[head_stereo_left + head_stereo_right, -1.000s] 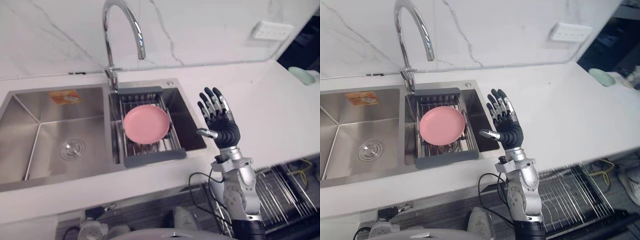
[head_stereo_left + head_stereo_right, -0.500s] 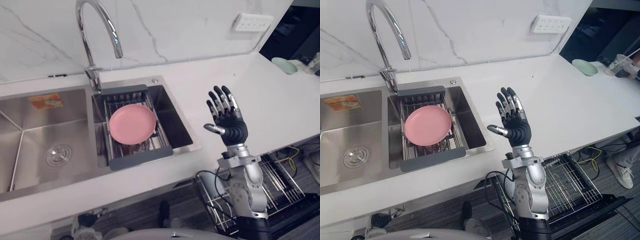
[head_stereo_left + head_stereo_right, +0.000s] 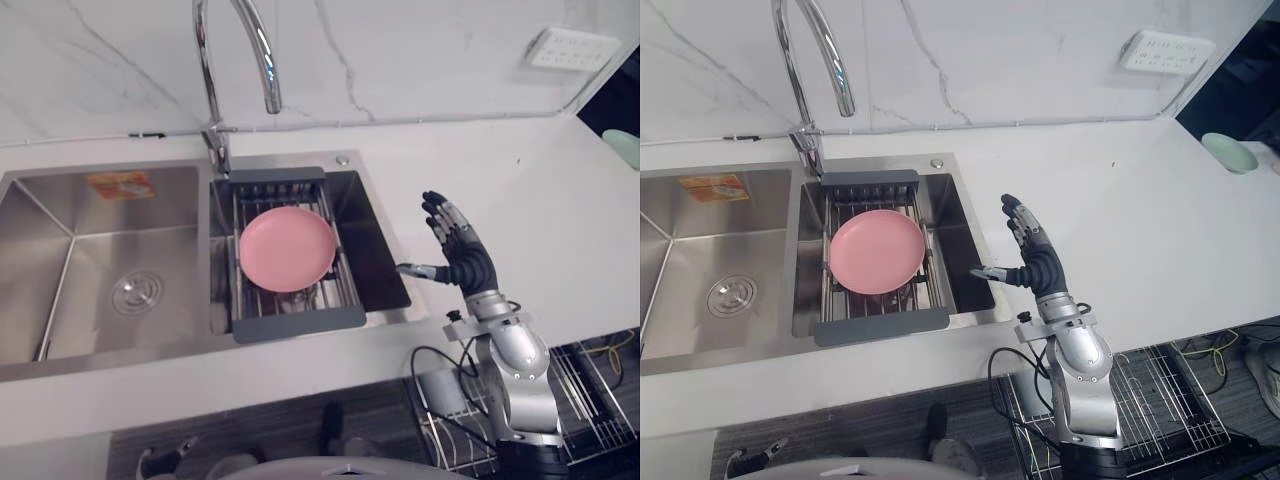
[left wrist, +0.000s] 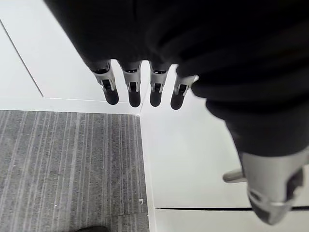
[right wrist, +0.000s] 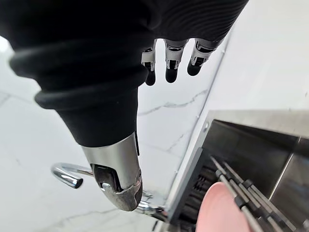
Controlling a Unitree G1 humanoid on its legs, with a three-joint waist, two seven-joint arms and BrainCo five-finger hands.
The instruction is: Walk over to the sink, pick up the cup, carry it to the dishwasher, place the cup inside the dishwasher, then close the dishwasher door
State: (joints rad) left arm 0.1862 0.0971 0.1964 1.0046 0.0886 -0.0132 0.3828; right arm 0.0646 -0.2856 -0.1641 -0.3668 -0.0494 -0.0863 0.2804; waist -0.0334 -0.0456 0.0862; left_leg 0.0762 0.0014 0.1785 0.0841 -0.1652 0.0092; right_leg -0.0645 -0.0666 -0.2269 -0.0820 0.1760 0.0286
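White counter (image 3: 520,180) around a steel sink (image 3: 60,290); right hand (image 3: 462,262), the nearer, hovers open-fingered just right of the basin, thumb toward the pink plate (image 3: 287,249) on the rack (image 3: 300,322); the cup's place I cannot tell; left hand (image 4: 131,92) hangs straight-fingered, empty

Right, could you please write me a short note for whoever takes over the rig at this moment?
Right hand: open, empty, raised over the counter beside the sink's right edge.
Left hand: open, empty, fingers straight, pointing down toward the floor.
Things: the drain rack in the right basin holds a pink plate rather than a cup. A wire rack sits below the counter edge.
Done: the robot is at the sink.
Left: find and grasp the cup, load the dishwasher, close its door.
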